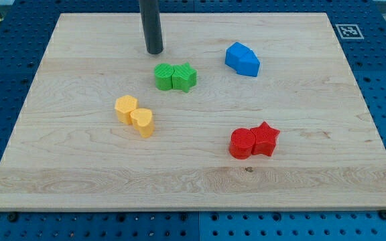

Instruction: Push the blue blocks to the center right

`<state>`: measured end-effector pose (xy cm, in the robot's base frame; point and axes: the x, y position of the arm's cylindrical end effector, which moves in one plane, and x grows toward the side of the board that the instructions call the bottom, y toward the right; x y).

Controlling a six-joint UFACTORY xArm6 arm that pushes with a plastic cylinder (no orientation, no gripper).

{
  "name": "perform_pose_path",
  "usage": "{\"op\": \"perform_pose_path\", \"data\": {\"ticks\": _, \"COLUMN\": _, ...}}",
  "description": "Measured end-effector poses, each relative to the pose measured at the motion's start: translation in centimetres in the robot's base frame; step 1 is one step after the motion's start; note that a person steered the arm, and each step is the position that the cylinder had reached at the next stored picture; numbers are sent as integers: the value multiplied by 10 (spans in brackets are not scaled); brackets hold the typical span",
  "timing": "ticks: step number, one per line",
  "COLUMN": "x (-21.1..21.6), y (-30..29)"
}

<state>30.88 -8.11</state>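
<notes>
Two blue blocks (pixel 242 59) sit pressed together as one clump at the view's upper right of the wooden board (pixel 79 167); their separate shapes are hard to make out. My tip (pixel 155 51) rests on the board near the view's top, well to the left of the blue blocks and just above and left of the green pair. Nothing touches the tip.
A green round block (pixel 164 77) and a green star (pixel 185 77) sit touching just below the tip. A yellow hexagon (pixel 126 108) and a yellow heart-like block (pixel 143 122) lie at the left. A red round block (pixel 242 143) and a red star (pixel 266 138) lie at lower right.
</notes>
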Motion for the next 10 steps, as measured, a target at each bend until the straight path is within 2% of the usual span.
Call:
{"op": "perform_pose_path", "data": {"ticks": 4, "x": 1, "y": 2}}
{"op": "perform_pose_path", "data": {"ticks": 6, "x": 2, "y": 119}}
{"op": "perform_pose_path", "data": {"ticks": 8, "x": 27, "y": 165}}
{"op": "perform_pose_path", "data": {"ticks": 10, "x": 53, "y": 173}}
